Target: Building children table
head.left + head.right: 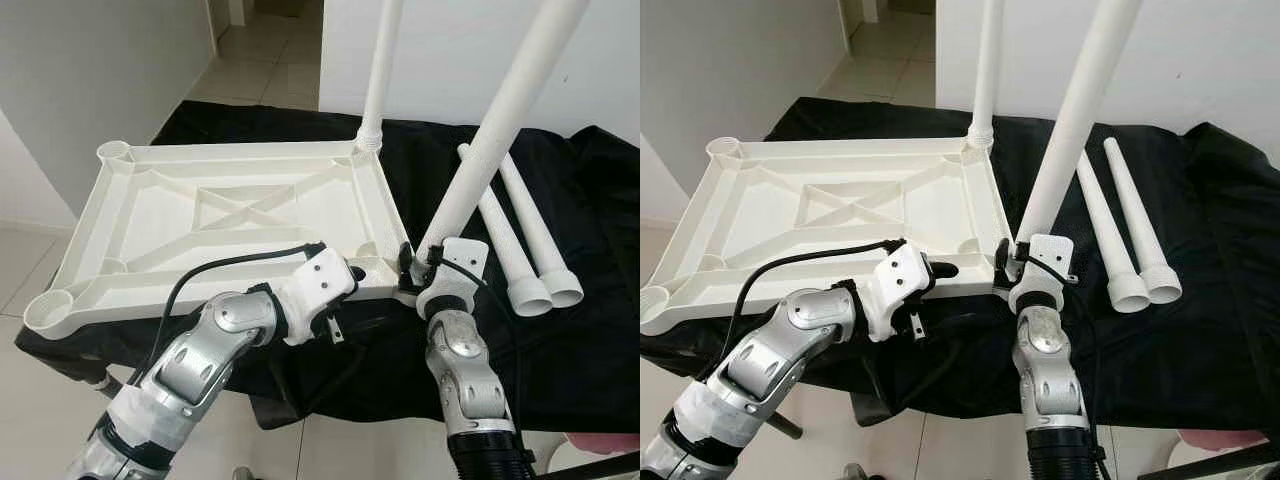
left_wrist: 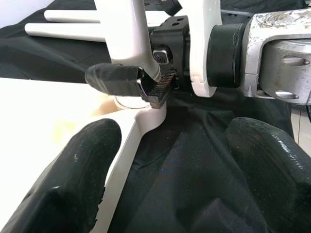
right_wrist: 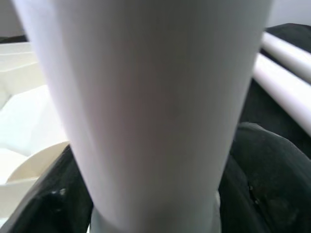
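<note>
1. White plastic tabletop [image 1: 240,215] lies upside down, ribbed underside up w/ an X brace in the middle, on a black cloth [image 1: 590,330] over a raised surface.
2. Round leg sockets at the corners. Far right corner has an upright leg [image 1: 382,70] already seated in it.
3. Near right corner: second leg [image 1: 500,125] stands tilted, leaning away to the right, its lower end at the corner socket [image 2: 131,103].
4. Right gripper [image 1: 412,262] is clamped on that leg's base, one black finger [image 2: 119,79] each side of the tube, just above the socket. Right wrist view: the leg's white tube [image 3: 146,107] up close, blurred.
5. Left gripper [image 1: 940,270] sits at the tabletop's near edge, just beside the same corner. Fingers spread wide apart, holding nothing; in the left wrist view one finger [image 2: 73,179] is over the white rim, the other over cloth.
6. Two spare legs [image 1: 525,235] lie side by side on the cloth to the right, wide ends toward the robot, touching or nearly so.
7. Beyond: white wall, pale tiled floor [image 1: 270,65] running into a corridor.
</note>
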Tool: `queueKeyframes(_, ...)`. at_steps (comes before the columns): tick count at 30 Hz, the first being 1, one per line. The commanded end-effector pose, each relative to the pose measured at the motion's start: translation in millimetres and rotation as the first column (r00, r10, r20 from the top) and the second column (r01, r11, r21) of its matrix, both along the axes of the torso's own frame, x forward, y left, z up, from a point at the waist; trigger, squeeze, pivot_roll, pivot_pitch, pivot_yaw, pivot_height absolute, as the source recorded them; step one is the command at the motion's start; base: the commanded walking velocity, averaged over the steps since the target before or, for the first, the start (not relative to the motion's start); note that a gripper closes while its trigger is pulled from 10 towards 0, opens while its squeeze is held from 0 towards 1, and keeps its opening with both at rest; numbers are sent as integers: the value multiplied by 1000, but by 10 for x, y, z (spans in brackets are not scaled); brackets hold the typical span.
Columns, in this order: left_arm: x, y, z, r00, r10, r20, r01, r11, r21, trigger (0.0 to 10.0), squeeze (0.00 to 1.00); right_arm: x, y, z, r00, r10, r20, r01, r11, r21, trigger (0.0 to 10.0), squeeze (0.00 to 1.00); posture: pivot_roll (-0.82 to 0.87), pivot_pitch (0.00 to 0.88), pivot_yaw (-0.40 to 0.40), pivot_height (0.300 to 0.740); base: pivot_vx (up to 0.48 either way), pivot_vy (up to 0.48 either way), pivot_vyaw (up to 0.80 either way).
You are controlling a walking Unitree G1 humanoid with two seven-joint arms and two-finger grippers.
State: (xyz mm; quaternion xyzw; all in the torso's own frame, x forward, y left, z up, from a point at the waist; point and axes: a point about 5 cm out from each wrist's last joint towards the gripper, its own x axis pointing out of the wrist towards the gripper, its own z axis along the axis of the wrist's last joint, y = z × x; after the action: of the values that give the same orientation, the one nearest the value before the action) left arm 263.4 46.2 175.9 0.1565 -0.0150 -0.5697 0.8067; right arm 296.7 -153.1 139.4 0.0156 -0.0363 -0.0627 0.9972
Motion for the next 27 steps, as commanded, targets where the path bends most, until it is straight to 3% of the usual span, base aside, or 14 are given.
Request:
queueKeyframes(1,-15,2,10,1000,-25,-3,25,1000,6,10000,0,10,-12,-26,998,56,6,-56,998,6,10000,0,-58,70,8,740,0,0,0)
queueKeyframes(7,-15,-2,11,1000,-28,-3,28,1000,7,10000,0,72,-31,3,972,230,42,-229,973,-16,10000,0,-58,67,11,740,0,0,0)
queueKeyframes(17,-7,-12,16,1000,-28,0,28,1000,5,10000,0,152,-89,78,927,367,80,-365,930,-35,10000,0,-57,61,12,740,0,0,0)
queueKeyframes(19,-4,-12,20,1000,-28,2,28,1000,4,10000,0,173,-99,107,904,418,87,-415,909,-46,10000,0,-57,60,14,740,0,0,0)
queueKeyframes(21,2,-18,26,1000,-29,8,29,1000,5,10000,0,235,-144,154,856,510,84,-503,860,-87,10000,0,-56,57,13,740,0,0,0)
queueKeyframes(22,3,-20,29,1000,-30,9,30,1000,4,10000,0,261,-169,163,843,532,78,-525,845,-98,8510,0,-56,57,13,740,0,0,0)
queueKeyframes(24,4,-21,31,999,-30,10,30,1000,4,10000,0,275,-184,165,837,543,75,-535,839,-102,8510,0,-56,57,13,740,0,0,0)
queueKeyframes(25,6,-20,33,1000,-28,11,28,1000,3,10000,0,282,-207,158,835,546,73,-538,837,-101,0,0,-51,55,8,740,0,0,0)
queueKeyframes(27,8,-16,38,1000,-24,12,24,1000,2,10000,0,281,-248,126,829,555,66,-548,831,-97,0,0,-48,55,6,740,0,0,0)
